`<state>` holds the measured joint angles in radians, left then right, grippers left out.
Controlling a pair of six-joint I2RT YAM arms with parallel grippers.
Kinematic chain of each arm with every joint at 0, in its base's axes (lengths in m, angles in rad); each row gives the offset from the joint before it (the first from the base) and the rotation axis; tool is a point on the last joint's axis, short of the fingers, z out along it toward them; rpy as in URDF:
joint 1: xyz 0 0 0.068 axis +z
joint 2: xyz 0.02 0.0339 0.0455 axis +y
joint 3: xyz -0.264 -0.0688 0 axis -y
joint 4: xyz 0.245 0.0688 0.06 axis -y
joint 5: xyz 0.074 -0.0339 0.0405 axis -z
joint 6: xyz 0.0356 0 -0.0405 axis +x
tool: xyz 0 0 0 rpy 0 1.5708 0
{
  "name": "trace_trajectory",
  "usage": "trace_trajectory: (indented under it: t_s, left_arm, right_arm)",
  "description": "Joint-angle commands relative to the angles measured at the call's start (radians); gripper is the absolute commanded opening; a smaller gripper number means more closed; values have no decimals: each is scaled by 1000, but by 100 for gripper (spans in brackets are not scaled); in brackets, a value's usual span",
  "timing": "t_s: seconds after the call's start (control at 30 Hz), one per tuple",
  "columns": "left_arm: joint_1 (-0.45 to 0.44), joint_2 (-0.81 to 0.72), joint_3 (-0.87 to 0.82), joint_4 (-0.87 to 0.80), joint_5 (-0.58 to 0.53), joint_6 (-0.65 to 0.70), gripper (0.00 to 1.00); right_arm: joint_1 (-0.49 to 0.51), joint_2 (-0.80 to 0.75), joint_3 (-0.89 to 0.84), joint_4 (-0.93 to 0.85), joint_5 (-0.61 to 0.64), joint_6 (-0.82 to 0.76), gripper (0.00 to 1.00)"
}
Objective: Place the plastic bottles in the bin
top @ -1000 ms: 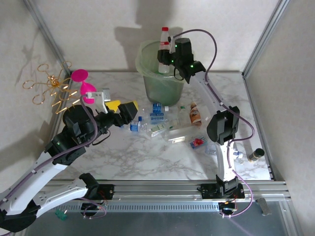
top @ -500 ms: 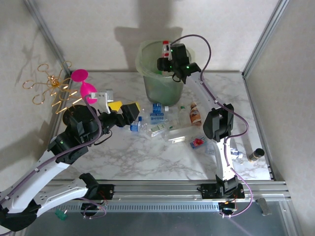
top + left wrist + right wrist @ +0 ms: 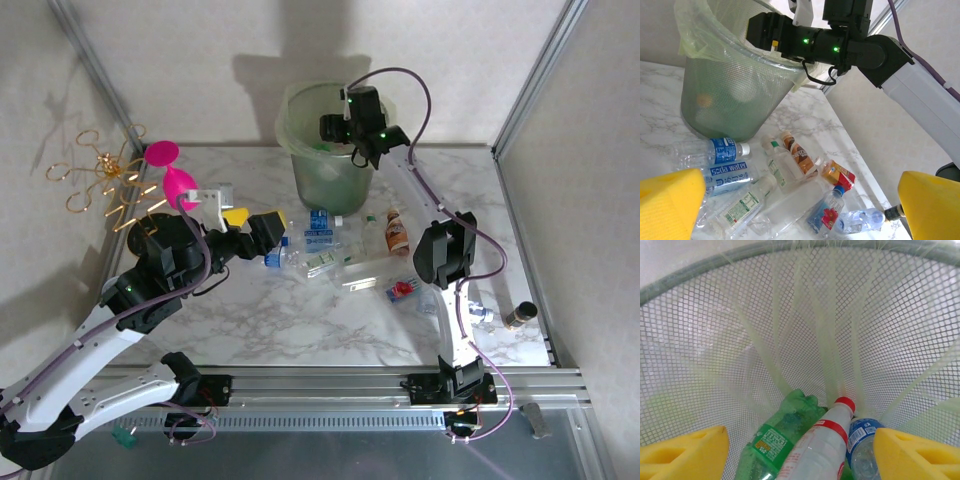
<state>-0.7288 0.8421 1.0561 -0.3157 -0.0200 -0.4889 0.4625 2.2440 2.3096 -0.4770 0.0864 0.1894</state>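
Note:
The bin (image 3: 325,165) stands at the back of the marble table. My right gripper (image 3: 335,128) hovers over its mouth, open. In the right wrist view it (image 3: 801,455) looks down inside the bin (image 3: 790,315) on a green bottle (image 3: 777,440), a clear red-capped bottle (image 3: 820,450) and a blue-labelled one (image 3: 862,445), all lying loose, none touching the pads. Several plastic bottles (image 3: 320,250) lie in front of the bin. My left gripper (image 3: 250,222) hangs open just left of them. The left wrist view has the left gripper (image 3: 800,210) above blue-labelled bottles (image 3: 725,172) and a brown one (image 3: 799,152).
A pink balloon-shaped ornament (image 3: 168,168) with gold wire (image 3: 100,180) stands at the back left, close behind my left arm. A small dark bottle (image 3: 520,316) lies at the right edge. Metal frame posts and walls close in both sides.
My right gripper has dropped lower over the bin and opened. The red-capped bottle that stood up from it now lies inside the bin. The left arm has barely moved.

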Motion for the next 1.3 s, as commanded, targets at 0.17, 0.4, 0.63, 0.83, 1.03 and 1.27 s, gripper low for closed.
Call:
trace_trajectory:
  t_s: [0.17,0.4,0.63,0.83,1.03,1.27]
  left_arm:
    - [7,-21,15,-29,-55,7,98]
    - [7,-20,15,-73,-96,-22,97]
    - [8,22,23,-203,-276,-146,97]
    - [15,97,-7,-287,-396,-487,100]
    - [106,221,-48,-253,-224,-701,100]
    - [256,395,-118,-130,23,-849,100]
  right_arm:
    - [5,-160,31,19,21,-57,77]
    - [7,-332,-37,50,15,-56,78]
    - [35,-659,-470,229,35,4,77]
    - [38,-932,-831,362,49,92,77]
    - [39,-1124,-1107,410,-24,199,76]
    - [44,-1297,-1239,350,11,182,75]
